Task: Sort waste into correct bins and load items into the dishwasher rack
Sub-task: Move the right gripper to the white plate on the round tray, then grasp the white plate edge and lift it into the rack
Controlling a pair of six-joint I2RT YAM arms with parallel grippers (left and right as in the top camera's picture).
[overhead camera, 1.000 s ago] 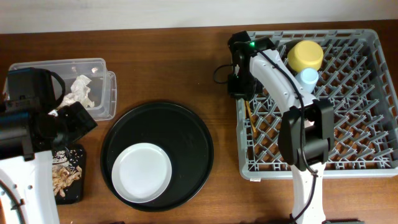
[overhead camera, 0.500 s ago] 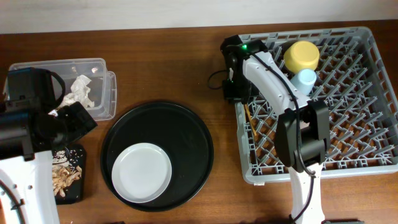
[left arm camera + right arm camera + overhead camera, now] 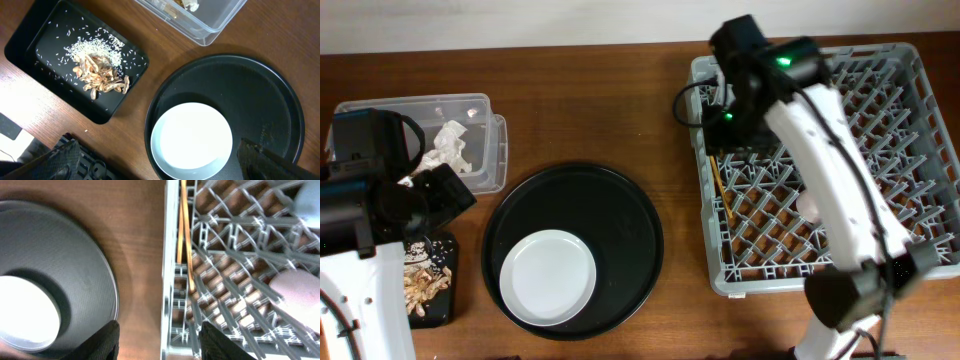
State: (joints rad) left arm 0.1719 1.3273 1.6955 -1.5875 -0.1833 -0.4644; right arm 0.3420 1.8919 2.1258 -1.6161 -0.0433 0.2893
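Observation:
Thin wooden chopsticks lie along the left wall of the grey dishwasher rack, free of any grip, also seen from above as chopsticks. My right gripper hangs open and empty above that wall. A pink cup and a light-blue cup sit in the rack. The pale plate rests on the round black tray. My left gripper is wide open above the table near the small black tray. The napkin lies in the clear tub. Food scraps and rice fill the small black tray. My right arm hides the yellow bowl.
Bare wooden table runs between the round tray and the rack. The left arm's body covers part of the clear tub and the small black tray.
My right gripper has opened and the arm has risen and swung over the rack's back left, now covering the yellow bowl and blue cup from above. The chopsticks stay in the rack. The left arm is still.

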